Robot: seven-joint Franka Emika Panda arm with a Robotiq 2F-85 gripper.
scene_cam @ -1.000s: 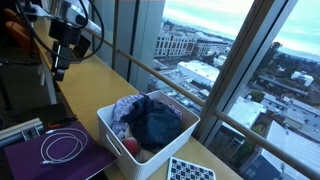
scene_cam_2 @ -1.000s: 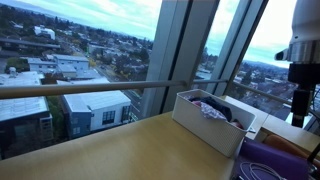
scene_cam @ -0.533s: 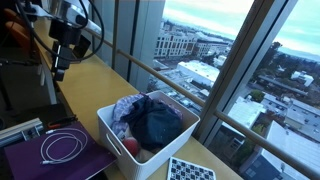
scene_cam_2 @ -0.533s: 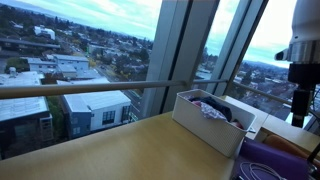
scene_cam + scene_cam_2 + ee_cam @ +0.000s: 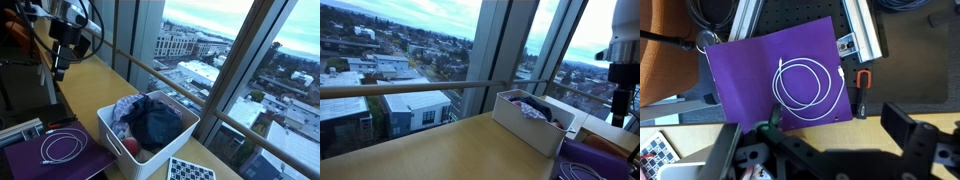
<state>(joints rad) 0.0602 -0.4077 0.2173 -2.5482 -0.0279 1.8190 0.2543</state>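
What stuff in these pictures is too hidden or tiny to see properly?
- Red thing in the white bin: exterior view, mostly buried under the dark blue cloth; what it is stays unclear.
- Checkered board: exterior view, cut off by the bottom edge.
- White cable on the purple mat: exterior view, its ends too small to tell.

The gripper (image 5: 815, 135) is being cropped by the wrist view's bottom edge, and the checkered board (image 5: 654, 155) off to its side is running out at the left edge. In an exterior view the purple mat (image 5: 588, 160) below it is being cut by the corner, and the clothes (image 5: 532, 108) are lying mostly hidden behind the wall of the white bin (image 5: 525, 128).
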